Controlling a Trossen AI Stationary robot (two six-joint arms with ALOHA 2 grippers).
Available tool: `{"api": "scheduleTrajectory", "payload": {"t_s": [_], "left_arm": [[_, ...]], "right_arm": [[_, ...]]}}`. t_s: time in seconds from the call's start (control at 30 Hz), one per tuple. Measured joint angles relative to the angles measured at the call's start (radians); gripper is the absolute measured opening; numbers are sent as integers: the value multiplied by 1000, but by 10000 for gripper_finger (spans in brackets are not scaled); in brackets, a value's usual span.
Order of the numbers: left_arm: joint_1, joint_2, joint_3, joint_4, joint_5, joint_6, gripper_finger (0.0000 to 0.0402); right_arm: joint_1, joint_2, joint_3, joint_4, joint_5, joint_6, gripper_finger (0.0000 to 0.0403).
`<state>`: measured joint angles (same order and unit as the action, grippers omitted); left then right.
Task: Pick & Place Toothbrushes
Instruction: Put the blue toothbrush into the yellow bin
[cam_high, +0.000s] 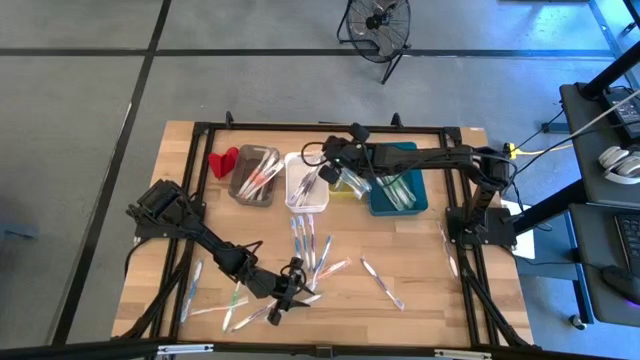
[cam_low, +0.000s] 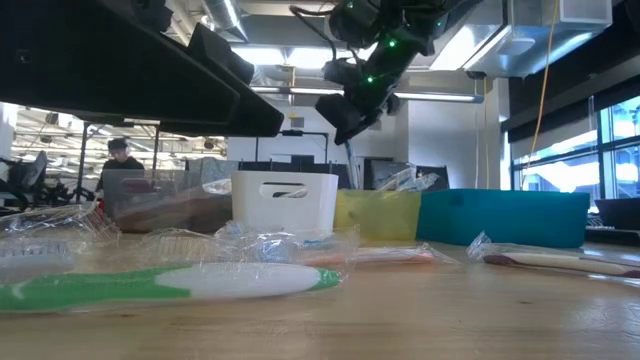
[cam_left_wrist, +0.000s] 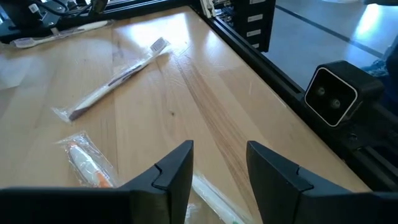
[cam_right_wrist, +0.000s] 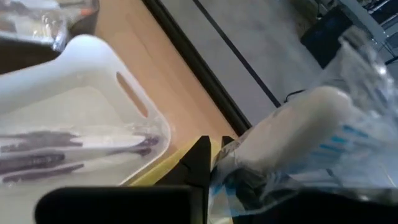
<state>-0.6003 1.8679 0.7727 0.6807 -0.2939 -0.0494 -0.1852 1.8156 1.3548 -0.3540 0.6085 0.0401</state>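
I am carrying a wrapped toothbrush (cam_right_wrist: 311, 124) pinched in my right gripper (cam_high: 345, 170) above the yellow bin (cam_high: 345, 188), so it can drop in with its colour mates. My left gripper (cam_left_wrist: 217, 171) is hovering part open over loose toothbrushes (cam_high: 310, 250) on the counter (cam_high: 420, 260).

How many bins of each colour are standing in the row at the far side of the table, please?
grey bin: 1
white bin: 1
yellow bin: 1
teal bin: 1
Total: 4 bins
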Motion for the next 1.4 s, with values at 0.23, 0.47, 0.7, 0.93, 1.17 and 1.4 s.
{"api": "scheduleTrajectory", "payload": {"t_s": [0.23, 0.47, 0.7, 0.93, 1.17, 1.4], "left_arm": [[0, 0, 0, 0, 0, 0, 143], [0, 0, 0, 0, 0, 0, 143], [0, 0, 0, 0, 0, 0, 143], [0, 0, 0, 0, 0, 0, 143], [0, 0, 0, 0, 0, 0, 143], [0, 0, 0, 0, 0, -1, 143]], "right_arm": [[-12, 0, -2, 21, -52, -33, 32], [-16, 0, -2, 18, -66, -34, 84], [-17, 0, -2, 8, -104, -33, 138], [-17, 0, -2, -22, -104, -32, 182], [-18, 0, -2, -44, -101, 7, 240], [-19, 0, -2, -83, -83, 16, 294]]}}
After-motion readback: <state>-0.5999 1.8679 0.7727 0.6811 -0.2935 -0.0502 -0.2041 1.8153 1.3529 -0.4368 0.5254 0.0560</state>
